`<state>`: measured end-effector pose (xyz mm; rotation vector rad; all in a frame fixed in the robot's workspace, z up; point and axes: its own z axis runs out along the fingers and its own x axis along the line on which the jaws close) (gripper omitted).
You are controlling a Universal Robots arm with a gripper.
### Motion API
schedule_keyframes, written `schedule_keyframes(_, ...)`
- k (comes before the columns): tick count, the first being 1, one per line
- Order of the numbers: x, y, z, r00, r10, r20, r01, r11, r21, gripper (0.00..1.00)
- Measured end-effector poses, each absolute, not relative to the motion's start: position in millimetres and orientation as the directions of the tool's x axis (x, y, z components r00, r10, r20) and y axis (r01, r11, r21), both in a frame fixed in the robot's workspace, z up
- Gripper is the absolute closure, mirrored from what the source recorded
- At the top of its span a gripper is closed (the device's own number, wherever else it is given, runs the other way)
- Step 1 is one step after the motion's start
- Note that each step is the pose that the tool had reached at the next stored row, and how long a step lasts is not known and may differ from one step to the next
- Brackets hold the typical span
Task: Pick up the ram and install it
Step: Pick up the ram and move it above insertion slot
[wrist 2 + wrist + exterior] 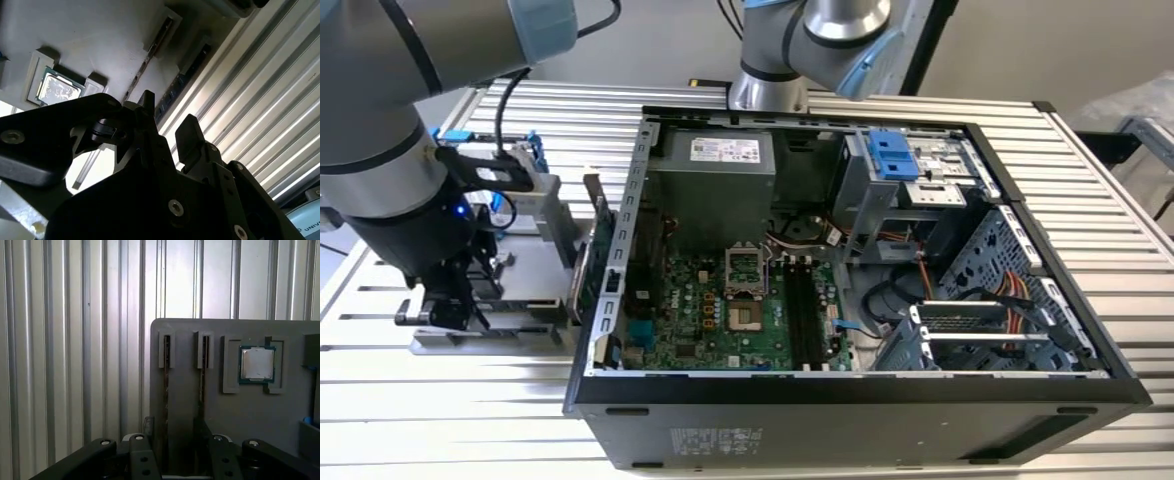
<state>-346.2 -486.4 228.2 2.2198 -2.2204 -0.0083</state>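
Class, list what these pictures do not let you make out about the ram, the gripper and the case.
- Exterior view: the arm blocks the tray slots.
- First wrist view: the ram stands edge-on, its faces unseen; the gripper covers its near end.
- Exterior view: the case memory slots are too small to tell if filled.

An open computer case [854, 405] lies on the ribbed metal desk [454, 425], exposing the motherboard [707, 320] and power supply [714, 180]. Beside it, a grey holder tray [240, 415] seats a square silver-topped processor chip [257, 364] in a recess.
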Motion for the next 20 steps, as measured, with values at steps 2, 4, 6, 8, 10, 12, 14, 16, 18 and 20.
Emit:
schedule_keyframes(2,-346.2,-486.8,226.4,0.0,-1.0,-0.002,-1.0,0.0,0.005,0.0)
schedule_keyframes(4,-346.2,-487.2,224.4,0.0,-1.0,-0.002,-1.0,0.0,0.005,0.0)
schedule_keyframes(6,-346.2,-487.4,223.1,0.0,-1.0,-0.002,-1.0,0.0,0.007,0.0)
schedule_keyframes(8,-346.2,-487.7,221.8,0.0,-1.0,0.0,-1.0,0.0,0.008,0.0)
schedule_keyframes(10,-346.2,-487.8,220.8,0.0,-1.0,0.0,-1.0,0.0,0.009,0.0)
schedule_keyframes(12,-346.2,-487.9,219.9,0.0,-1.0,0.0,-1.0,0.0,0.009,0.0)
schedule_keyframes(14,-346.2,-487.9,218.2,0.0,-1.0,0.0,-1.0,0.0,0.009,0.0)
schedule_keyframes(16,-346.2,-487.9,216.5,0.0,-1.0,0.0,-1.0,0.0,0.009,0.0)
schedule_keyframes(18,-346.2,-488.0,214.8,0.0,-1.0,0.0,-1.0,0.0,0.009,0.0)
schedule_keyframes(20,-346.1,-489.0,213.4,0.0,-1.0,0.0,-1.0,0.0,0.01,0.0)
